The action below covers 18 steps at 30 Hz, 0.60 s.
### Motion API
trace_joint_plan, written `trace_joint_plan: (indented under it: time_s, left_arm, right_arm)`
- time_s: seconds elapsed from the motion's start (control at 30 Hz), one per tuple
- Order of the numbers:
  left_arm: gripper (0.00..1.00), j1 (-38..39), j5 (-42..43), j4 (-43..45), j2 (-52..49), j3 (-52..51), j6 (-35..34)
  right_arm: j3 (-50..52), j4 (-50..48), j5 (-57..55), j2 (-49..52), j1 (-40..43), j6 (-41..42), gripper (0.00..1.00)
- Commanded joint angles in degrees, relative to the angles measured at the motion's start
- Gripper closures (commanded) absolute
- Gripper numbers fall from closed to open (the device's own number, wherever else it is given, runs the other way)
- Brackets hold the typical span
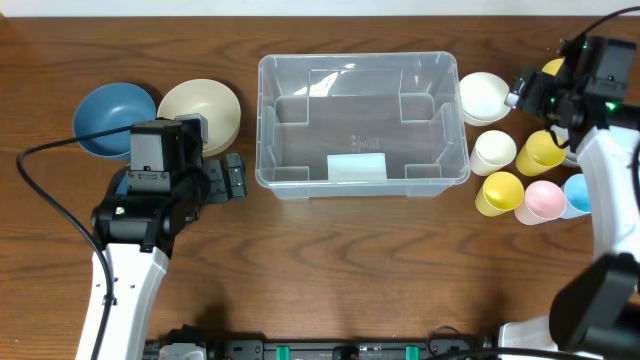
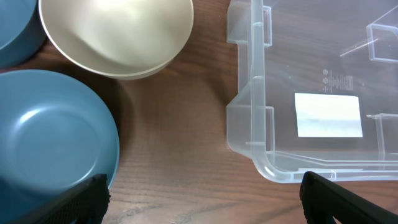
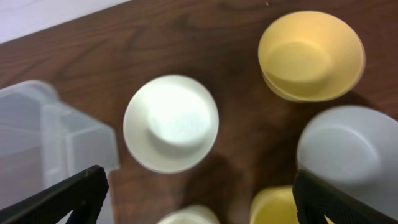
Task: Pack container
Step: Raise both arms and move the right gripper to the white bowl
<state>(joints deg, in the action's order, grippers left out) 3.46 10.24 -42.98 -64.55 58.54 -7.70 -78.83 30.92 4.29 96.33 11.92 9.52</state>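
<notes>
sitting on the wooden worktop in the upper middle of the overhead frame, the container stands upright with nothing in it, its pale label by the lower wall. left of it, a blue bowl and a cream bowl lie side by side. the left claw hangs just below the cream bowl, near the container's lower left corner, spread wide and gripping nothing. at the right, a white bowl sits just beside the container; below it stand a white cup, a yellow cup, a second yellow cup, a pink cup and a light blue cup. the right claw hovers near the white bowl, also wide and empty.
</notes>
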Motion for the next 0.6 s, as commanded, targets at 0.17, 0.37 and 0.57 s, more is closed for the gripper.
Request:
trace_joint_plan:
  time_s: [0.17, 0.37, 0.57]
  left_arm:
    - [0.02, -0.26, -11.04, 1.84, 0.85, 1.18, 0.00]
    - [0.02, -0.31, -24.50, 1.99, 5.68, 1.38, -4.35]
    - [0.02, -0.31, -37.62, 4.44, 10.23, 1.38, -6.36]
  right_arm:
    - [-1.01, -7.15, 2.12, 8.46, 0.22, -1.55, 0.06]
    - [-1.09, -11.80, 5.01, 14.10, 0.15, -1.86, 0.05]
    - [-2.67, -14.53, 5.95, 19.02, 0.07, -1.86, 0.06]
